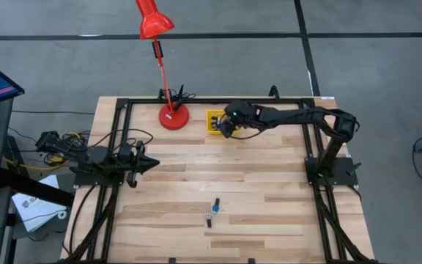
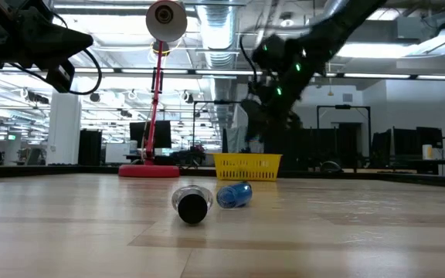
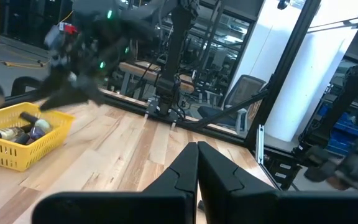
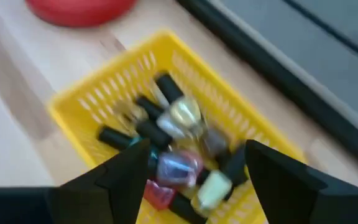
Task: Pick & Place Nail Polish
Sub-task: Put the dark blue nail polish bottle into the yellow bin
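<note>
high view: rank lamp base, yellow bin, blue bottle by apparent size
1. Lamp base, largest.
2. Yellow bin, smaller, though the right claw covers part of it.
3. Blue bottle, clearly smallest.

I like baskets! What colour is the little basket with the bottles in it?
The basket is yellow; the right wrist view shows it best.

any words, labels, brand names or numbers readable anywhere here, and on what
None can be read.
Small glass nail polish bottles in the yellow plastic basket: labels, if any, too blurred.
Blue bottle and black-capped bottle lying on the wooden table: no legible print.
Red desk lamp: no visible lettering.
</note>
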Available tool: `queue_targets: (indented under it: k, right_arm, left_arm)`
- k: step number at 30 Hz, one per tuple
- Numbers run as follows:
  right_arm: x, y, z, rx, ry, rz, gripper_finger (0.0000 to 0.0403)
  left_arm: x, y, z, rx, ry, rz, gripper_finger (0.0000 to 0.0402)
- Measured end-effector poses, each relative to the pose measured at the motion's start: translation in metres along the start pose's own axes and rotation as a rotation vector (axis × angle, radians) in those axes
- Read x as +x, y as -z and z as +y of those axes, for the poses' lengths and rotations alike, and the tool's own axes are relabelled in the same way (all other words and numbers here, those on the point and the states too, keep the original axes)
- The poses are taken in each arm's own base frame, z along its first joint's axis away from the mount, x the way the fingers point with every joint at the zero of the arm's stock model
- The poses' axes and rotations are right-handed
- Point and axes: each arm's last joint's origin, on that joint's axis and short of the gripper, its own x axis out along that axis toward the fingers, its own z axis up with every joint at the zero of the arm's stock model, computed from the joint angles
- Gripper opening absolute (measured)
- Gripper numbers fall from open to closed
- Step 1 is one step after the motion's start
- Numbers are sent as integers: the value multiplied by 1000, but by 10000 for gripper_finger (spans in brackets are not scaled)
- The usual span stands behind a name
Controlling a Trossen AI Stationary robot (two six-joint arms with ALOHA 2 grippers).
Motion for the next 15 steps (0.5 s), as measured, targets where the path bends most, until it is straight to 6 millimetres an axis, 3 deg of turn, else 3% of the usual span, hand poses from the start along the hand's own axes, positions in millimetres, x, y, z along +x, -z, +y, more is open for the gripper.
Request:
queue_targets:
  k: [5, 8, 11, 15]
  right_arm:
    - [-41, -39, 12, -36, -58, -113, 250]
    - [-70, -46, 22, -67, -109, -158, 245]
    - [-97, -44, 39, -169, -248, -180, 239]
    - [-121, -28, 72, -393, -477, -148, 234]
  left_arm:
    - [0, 0, 0, 0, 0, 0, 1]
    - [0, 0, 0, 0, 0, 0, 1]
    - [0, 0, 0, 0, 0, 0, 1]
    - [0, 0, 0, 0, 0, 0, 1]
